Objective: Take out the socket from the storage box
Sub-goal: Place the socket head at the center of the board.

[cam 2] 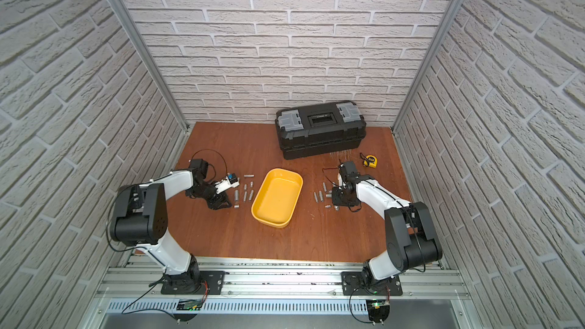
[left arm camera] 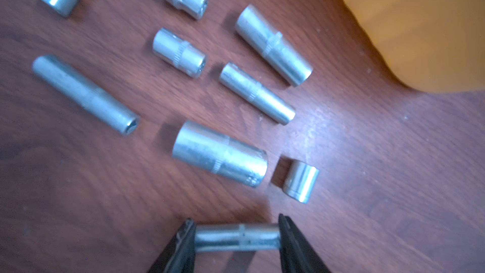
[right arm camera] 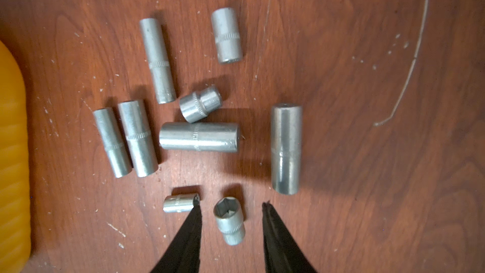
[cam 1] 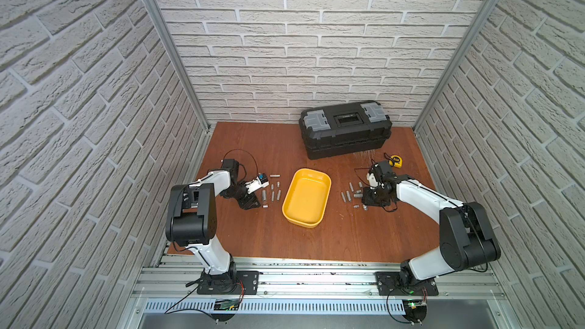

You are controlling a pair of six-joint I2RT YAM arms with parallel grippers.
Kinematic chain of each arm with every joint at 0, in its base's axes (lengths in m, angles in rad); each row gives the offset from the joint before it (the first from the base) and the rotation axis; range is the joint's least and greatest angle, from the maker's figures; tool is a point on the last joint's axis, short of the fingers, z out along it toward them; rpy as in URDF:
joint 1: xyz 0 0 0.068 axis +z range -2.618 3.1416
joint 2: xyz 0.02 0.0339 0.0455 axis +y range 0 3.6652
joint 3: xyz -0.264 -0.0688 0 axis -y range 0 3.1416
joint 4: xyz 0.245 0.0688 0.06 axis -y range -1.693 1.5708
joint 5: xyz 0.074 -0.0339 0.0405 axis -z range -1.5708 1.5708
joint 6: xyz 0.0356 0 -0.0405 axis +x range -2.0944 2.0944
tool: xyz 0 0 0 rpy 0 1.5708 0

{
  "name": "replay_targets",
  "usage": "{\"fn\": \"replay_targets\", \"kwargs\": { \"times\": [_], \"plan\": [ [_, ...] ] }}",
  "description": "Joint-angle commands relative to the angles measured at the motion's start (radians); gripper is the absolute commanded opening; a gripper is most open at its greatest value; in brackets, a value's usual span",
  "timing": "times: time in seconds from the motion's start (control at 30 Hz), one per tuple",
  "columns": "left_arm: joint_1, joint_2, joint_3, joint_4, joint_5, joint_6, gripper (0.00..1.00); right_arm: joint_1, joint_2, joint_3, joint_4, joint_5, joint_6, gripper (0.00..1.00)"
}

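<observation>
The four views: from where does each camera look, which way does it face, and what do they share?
Top view: high in front, facing down toward the back wall; storage box, left arm, right arm.
Top view: same head, same direction; toolbox, both arms.
Left wrist: on the left arm, looking down at loose sockets; left jaws clamp a long socket.
Right wrist: on the right arm, looking down; right jaws open around a short socket.
Shared: the storage box shows in all four.
</observation>
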Motion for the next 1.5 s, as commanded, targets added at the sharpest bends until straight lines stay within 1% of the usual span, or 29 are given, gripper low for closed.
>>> {"fn": "replay_targets", "kwargs": {
  "times": [0.0,0.27,0.47,0.6,0.8,0.93,1.07,1.23,1.37,1.47],
  "plan": [
    [-0.004,0.015,0.01,-0.031,0.0,0.018,0.56,-0.008,-0.031,-0.01,0.012,-0.007,-0.004,0.4],
    [-0.004,-0.004,0.013,-0.039,0.011,0.01,0.62,-0.009,-0.042,-0.001,0.006,-0.019,-0.006,0.41],
    [-0.004,-0.061,0.026,-0.067,0.025,0.012,0.65,-0.008,-0.053,0.021,-0.009,-0.026,-0.009,0.43],
    [-0.005,-0.087,0.056,-0.101,0.028,0.011,0.66,-0.009,-0.064,0.036,-0.023,-0.03,-0.011,0.44],
    [-0.001,-0.181,0.084,-0.087,0.073,-0.055,0.66,-0.009,-0.096,0.045,-0.041,-0.026,-0.016,0.45],
    [-0.013,-0.257,0.082,-0.033,0.067,-0.121,0.66,-0.001,-0.125,0.05,-0.061,-0.032,-0.021,0.45],
    [-0.03,-0.352,0.035,0.098,0.049,-0.258,0.68,0.061,-0.161,0.052,-0.073,-0.049,-0.006,0.44],
    [-0.079,-0.415,-0.014,0.176,-0.018,-0.353,0.69,0.216,-0.205,0.051,-0.047,-0.04,0.076,0.45],
    [-0.116,-0.435,-0.046,0.226,-0.044,-0.41,0.69,0.338,-0.177,0.063,0.023,-0.038,0.164,0.44],
    [-0.14,-0.452,-0.068,0.274,-0.085,-0.453,0.69,0.418,-0.137,0.088,0.049,-0.009,0.186,0.44]
  ]
}}
